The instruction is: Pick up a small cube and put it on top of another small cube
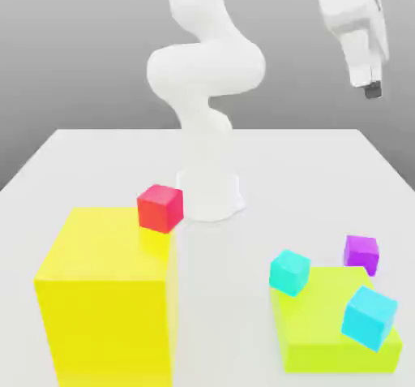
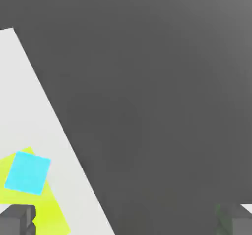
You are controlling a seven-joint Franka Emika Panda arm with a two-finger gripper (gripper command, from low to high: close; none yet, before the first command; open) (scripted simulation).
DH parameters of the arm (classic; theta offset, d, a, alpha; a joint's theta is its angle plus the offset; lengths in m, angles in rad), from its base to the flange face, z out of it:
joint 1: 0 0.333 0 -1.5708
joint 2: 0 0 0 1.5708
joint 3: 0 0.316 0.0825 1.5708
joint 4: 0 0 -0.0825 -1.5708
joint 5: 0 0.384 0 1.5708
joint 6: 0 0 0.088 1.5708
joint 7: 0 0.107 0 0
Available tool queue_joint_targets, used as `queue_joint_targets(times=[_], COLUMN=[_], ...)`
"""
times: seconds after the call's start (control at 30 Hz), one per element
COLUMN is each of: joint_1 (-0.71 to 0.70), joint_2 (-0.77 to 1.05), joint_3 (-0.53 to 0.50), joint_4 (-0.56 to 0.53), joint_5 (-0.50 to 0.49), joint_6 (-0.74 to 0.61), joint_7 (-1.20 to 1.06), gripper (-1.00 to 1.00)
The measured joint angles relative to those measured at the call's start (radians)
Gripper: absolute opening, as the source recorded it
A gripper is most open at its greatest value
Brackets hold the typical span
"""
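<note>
Big yellow block [image 1: 105, 296] sits closest, a red cube [image 1: 160, 208] on its back corner. Small purple cube [image 1: 361, 253] rests behind the flat yellow block [image 1: 332, 328], near two cyan cubes [image 1: 289, 272]. High above them, the gripper [image 1: 370, 85] hangs wide open, holding nothing.

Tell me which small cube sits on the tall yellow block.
The red cube, at the top corner of the tall yellow block. The purple cube and both cyan cubes are by the low yellow-green block.

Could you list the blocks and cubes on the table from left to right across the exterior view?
Tall yellow block → red cube → first cyan cube → purple cube; the low yellow-green block and second cyan cube overlap these.
</note>
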Motion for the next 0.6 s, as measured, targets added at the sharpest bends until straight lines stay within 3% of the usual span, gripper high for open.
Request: queue_joint_targets(times=[0.6], joint_1=[0.320], joint_2=[0.320], joint_3=[0.026], joint_4=[-0.193], joint_5=[0.030], joint_6=[0.206], joint_7=[-0.810], gripper=[0.00])
